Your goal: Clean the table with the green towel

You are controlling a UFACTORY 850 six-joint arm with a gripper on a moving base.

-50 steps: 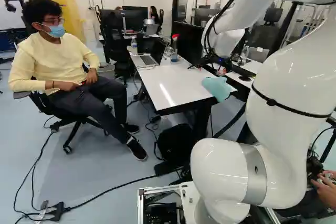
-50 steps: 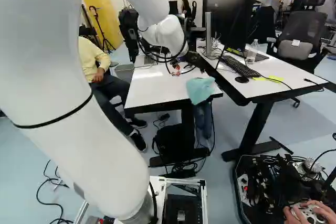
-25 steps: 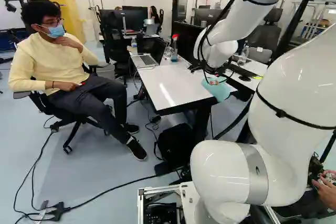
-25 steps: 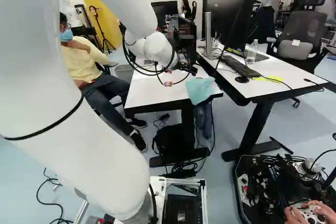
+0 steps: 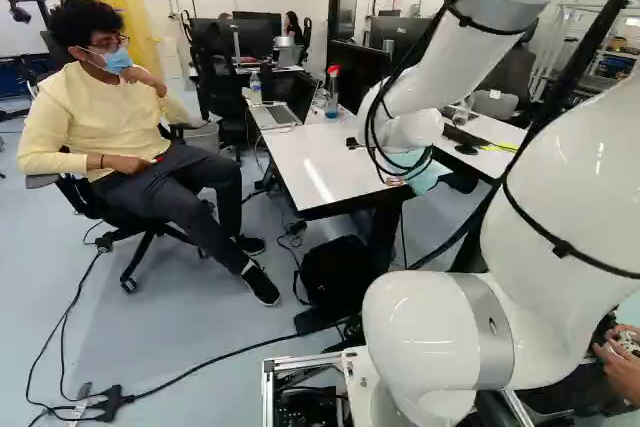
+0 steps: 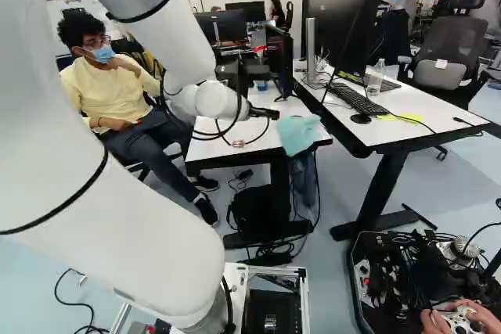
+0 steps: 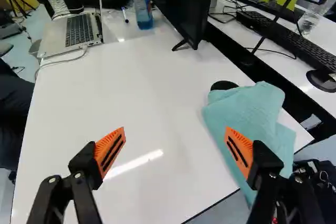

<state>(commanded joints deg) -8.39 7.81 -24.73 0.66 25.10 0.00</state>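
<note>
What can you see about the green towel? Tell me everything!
The towel is pale blue-green and looks like soft cloth. It is loosely bunched, with folds and creases, near a corner of the white table. Part of it hangs over the edge. A dark, rounded thing peeks out beside it. The open fingers aren't gripping it; one shows in front of it, but I can't tell whether it touches.
</note>
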